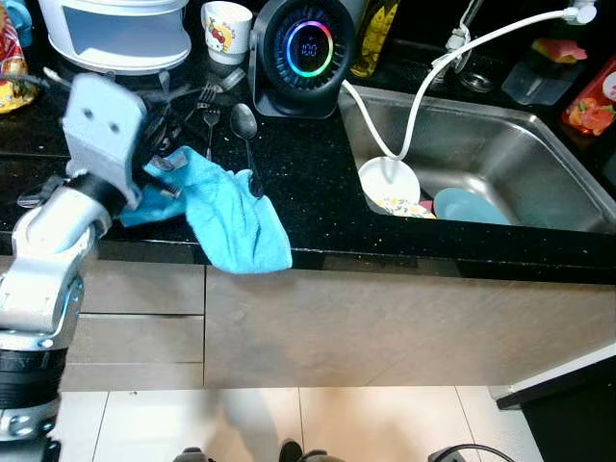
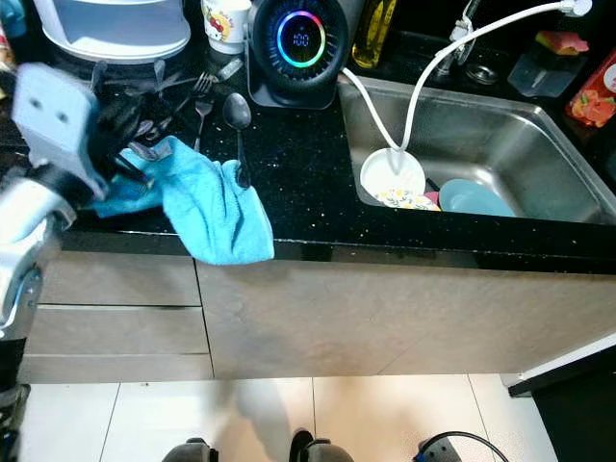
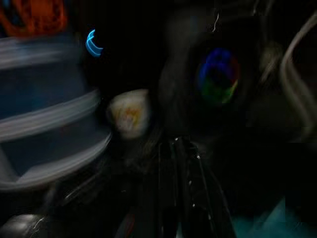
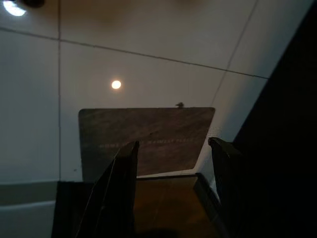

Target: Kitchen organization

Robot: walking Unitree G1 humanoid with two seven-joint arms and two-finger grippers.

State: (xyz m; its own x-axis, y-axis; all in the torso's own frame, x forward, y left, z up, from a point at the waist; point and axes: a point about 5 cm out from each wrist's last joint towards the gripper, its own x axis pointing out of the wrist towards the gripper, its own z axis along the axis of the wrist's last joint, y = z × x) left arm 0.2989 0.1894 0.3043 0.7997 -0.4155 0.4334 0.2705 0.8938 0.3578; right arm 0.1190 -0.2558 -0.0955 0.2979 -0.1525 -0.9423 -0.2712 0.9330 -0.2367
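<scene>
Black speckled countertop (image 1: 308,192) ran above pale wood-grain cabinet fronts (image 1: 385,327); tiled floor (image 1: 385,423) lay below. A black round device (image 1: 306,53) with a rainbow light ring stood at the back, just beside the sink's corner. A yellow-labelled bottle (image 1: 375,37) stood beside it. White hose (image 1: 423,87) curved from the back wall down toward the sink. A red package (image 1: 589,101) lay at the far right edge, a dark plastic container (image 1: 544,72) near it.

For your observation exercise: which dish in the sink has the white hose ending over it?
The round white plate; the light blue plate beside it lies clear of the white hose.
</scene>
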